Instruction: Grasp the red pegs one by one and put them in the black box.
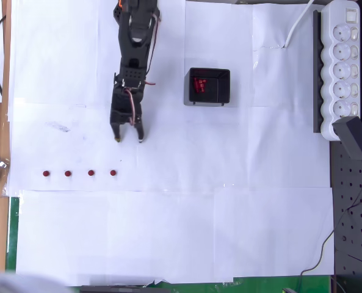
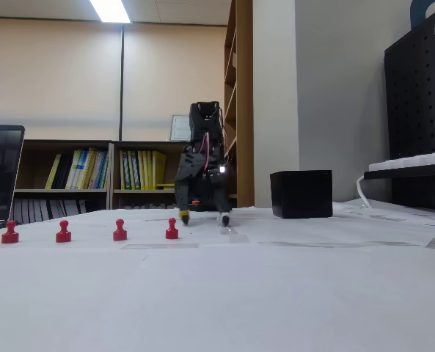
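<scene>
We note white paper sheets (image 1: 168, 226) covering the table, taped edge to edge. A white power strip (image 1: 343, 64) lies along the right edge in the overhead view, with a white cable (image 1: 296, 27) running from its top end. A black pegboard (image 1: 354, 213) sits below it. In the fixed view, bookshelves (image 2: 107, 172) holding books stand against the back wall, and a dark screen (image 2: 1, 172) stands at left.

Arm (image 1: 135, 36) base cut off by top edge in overhead view. Black box (image 2: 301, 193) contents hidden behind its wall in fixed view; red items inside box (image 1: 199, 85) too small to count overhead. Power strip (image 1: 344, 67) clipped at right edge. Laptop (image 2: 1, 172) cut at left edge.
</scene>
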### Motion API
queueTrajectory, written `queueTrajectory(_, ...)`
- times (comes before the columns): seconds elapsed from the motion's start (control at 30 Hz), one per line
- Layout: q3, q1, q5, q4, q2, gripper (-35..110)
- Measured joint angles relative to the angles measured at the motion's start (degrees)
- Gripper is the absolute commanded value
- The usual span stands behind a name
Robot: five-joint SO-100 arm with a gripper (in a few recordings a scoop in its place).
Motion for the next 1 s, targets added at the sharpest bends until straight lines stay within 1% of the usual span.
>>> queueTrajectory(0.17, 7.38, 1.41, -0.44, -3.78, 7.56, 25)
queueTrajectory(0.5, 21.45, 1.41, -1.49, -5.01, 18.63, 25)
queueTrajectory(0.8, 26.19, 0.97, -1.49, -7.91, 23.47, 25)
queueTrajectory(1.0, 29.00, 0.44, -2.55, -8.00, 25.75, 25)
